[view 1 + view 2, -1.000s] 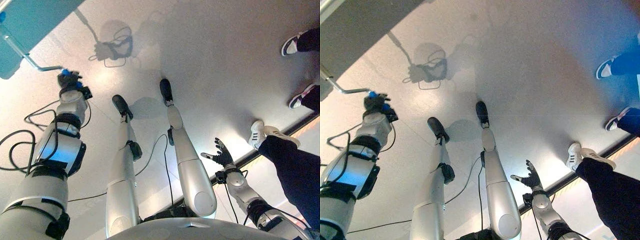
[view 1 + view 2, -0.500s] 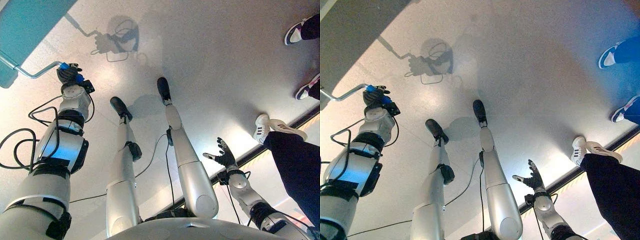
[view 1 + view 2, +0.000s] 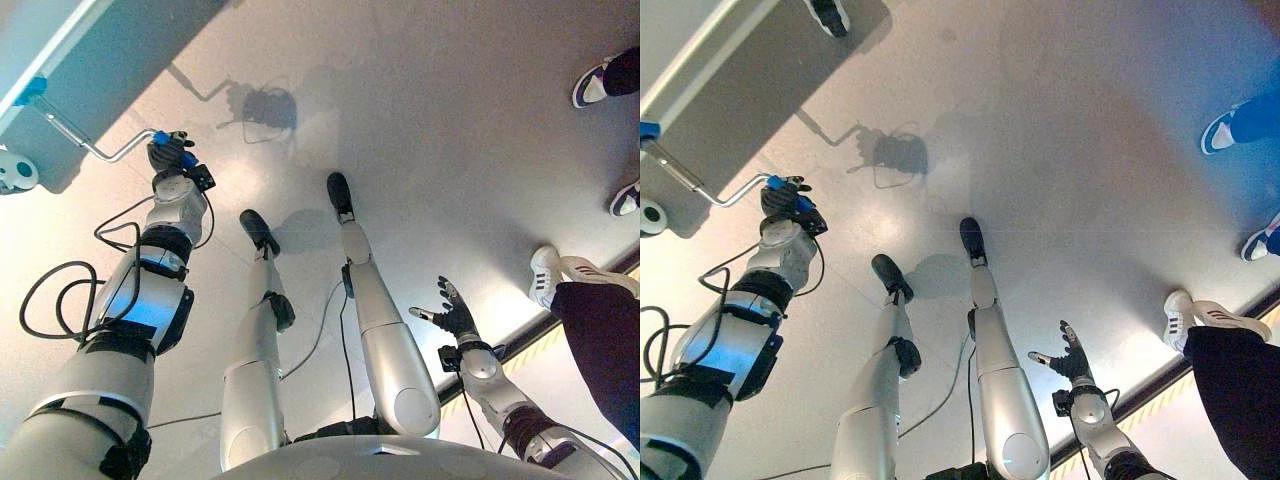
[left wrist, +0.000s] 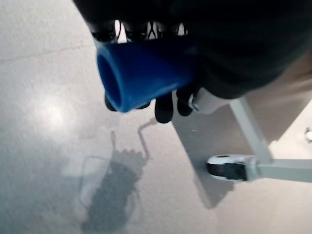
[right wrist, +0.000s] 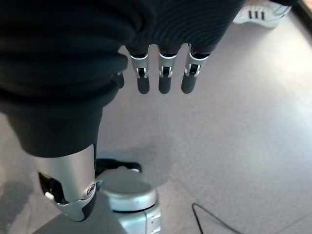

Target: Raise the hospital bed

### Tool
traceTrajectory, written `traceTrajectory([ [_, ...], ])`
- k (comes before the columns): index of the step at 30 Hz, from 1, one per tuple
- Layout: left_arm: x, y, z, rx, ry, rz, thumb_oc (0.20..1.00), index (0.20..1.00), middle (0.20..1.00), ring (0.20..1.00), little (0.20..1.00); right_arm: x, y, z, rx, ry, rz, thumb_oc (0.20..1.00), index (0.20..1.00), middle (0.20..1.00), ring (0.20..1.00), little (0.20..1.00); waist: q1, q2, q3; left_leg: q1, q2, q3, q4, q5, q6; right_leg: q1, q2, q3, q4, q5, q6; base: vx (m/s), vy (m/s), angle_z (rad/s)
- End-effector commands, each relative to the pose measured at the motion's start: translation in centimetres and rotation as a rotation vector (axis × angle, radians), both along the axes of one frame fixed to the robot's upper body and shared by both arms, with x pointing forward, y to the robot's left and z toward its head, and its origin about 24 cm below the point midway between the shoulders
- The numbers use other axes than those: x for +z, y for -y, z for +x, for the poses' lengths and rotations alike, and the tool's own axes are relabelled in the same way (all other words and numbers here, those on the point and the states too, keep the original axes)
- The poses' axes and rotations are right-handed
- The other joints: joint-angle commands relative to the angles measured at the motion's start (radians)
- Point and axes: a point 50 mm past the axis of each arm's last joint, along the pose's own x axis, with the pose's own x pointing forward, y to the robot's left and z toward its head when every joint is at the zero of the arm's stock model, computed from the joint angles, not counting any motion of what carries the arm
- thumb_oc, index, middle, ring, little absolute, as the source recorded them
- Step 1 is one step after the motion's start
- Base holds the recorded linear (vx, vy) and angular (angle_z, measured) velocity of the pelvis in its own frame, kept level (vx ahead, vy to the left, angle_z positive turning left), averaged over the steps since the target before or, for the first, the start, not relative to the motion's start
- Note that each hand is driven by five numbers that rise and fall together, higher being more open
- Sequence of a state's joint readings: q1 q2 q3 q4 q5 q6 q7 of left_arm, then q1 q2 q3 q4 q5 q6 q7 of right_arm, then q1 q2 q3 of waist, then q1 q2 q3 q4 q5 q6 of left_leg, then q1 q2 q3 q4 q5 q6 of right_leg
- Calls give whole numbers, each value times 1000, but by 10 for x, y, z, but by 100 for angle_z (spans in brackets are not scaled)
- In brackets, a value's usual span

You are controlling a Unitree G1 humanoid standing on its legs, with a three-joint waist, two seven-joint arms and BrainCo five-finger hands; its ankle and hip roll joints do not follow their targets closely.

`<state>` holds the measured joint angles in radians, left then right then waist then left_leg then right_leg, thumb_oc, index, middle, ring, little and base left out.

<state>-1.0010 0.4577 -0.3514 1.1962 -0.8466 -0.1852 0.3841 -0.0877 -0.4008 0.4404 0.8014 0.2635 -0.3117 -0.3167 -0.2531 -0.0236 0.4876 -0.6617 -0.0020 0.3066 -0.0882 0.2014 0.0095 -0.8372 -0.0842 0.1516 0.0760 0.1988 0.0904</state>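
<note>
Crank handle (image 4: 146, 78) swung higher, within curled left hand (image 3: 172, 153)

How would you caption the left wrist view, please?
Left hand curled round the bed crank's blue handle, a bed caster beyond.

crank (image 3: 100, 150) left under bed (image 3: 90, 60), person (image 3: 600, 340) right

Your crank's grip (image 4: 146, 73) is solid blue, its rod (image 3: 105, 150) silver; the floor (image 3: 450, 130) is pale grey. The shoes (image 3: 565, 275) are white, striped black.
</note>
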Motion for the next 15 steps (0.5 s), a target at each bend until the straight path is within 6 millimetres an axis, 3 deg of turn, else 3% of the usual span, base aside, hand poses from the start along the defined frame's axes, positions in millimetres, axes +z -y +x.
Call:
traceTrajectory([
  [1,100,89,21,-363,385,170,200,200,200,200,200,-6,32,-29,-42,-70,-83,1000,1000,1000,1000,1000,-50,98,32,159,23,-61,1,-75,-83,42,100,-22,14,0,28,-20,9,20],
  [12,89,82,14,-381,404,161,200,200,200,200,200,-12,35,-30,-80,-111,-85,1000,1000,1000,1000,1000,-2,111,32,209,0,-132,1,-64,-73,128,59,-76,21,-16,17,-28,29,18],
  [15,77,75,9,-378,399,147,200,200,200,200,200,-14,34,-28,-93,-130,-85,1000,1000,1000,1000,1000,18,109,32,230,-11,-155,1,-61,-69,171,39,-94,14,-16,18,-18,62,15],
])
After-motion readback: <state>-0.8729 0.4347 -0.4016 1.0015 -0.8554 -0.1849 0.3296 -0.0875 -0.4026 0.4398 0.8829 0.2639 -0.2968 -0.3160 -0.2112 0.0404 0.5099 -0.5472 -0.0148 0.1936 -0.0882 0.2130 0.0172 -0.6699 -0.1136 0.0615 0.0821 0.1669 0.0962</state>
